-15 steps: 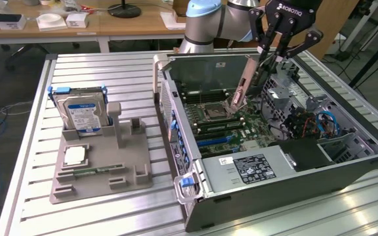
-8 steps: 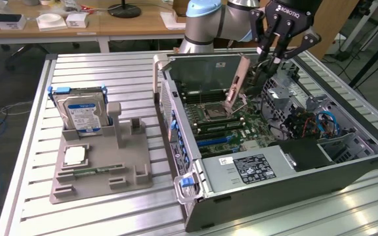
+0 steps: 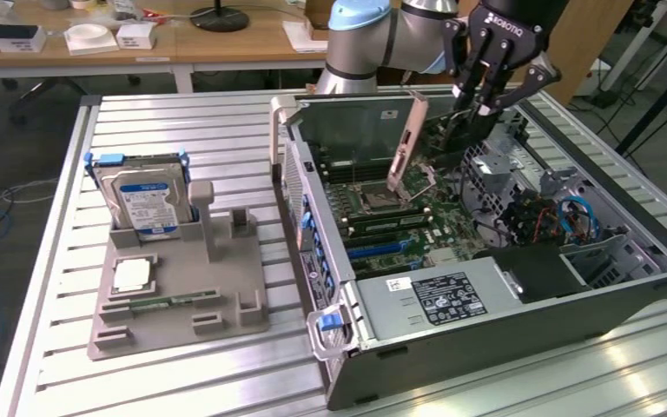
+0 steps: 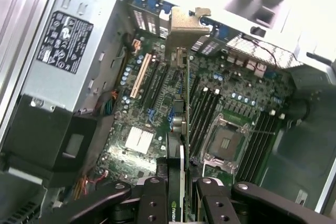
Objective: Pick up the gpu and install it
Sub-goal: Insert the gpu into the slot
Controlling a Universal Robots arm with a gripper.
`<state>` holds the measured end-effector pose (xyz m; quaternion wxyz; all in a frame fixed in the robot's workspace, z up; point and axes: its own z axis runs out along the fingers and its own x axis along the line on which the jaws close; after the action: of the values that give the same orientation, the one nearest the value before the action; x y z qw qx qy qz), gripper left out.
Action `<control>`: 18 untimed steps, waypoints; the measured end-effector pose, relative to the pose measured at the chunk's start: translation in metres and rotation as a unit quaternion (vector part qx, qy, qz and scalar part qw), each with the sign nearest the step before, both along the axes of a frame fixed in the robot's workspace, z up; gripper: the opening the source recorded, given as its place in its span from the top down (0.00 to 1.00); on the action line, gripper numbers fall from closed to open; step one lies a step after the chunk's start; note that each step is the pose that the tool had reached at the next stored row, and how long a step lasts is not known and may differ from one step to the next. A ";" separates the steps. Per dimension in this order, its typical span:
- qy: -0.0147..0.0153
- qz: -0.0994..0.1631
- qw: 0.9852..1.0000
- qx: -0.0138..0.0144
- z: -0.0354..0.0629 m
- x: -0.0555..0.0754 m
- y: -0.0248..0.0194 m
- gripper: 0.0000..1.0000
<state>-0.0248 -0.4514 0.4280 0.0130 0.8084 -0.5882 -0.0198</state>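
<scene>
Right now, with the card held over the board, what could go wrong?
The gripper pinches the gpu at one end only, so it may tilt and miss its slot. Its bracket sits close to the rear of the case and could catch. The card hangs beside the memory slots and CPU socket; drift could hit them.

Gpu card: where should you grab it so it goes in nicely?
By its long top edge, from above, pinching its two flat faces, as the pincer does now. The gpu hangs on edge over the motherboard, metal bracket at the end away from the pincer, so its lower edge is free.
</scene>
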 end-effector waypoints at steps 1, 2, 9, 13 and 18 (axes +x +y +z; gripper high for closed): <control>0.000 -0.009 1.000 0.000 -0.0005 0.000 0.0000 0.74; 0.000 -0.018 1.000 0.000 -0.0010 0.000 0.0000 0.74; 0.000 -0.081 0.997 0.000 -0.0042 0.000 0.0000 0.74; 0.000 -0.117 0.993 0.000 -0.0056 0.000 0.0000 0.74; -0.001 -0.152 0.988 0.000 -0.0068 0.000 0.0001 0.74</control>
<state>-0.0247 -0.4513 0.4212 0.0095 0.7093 -0.7045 -0.0210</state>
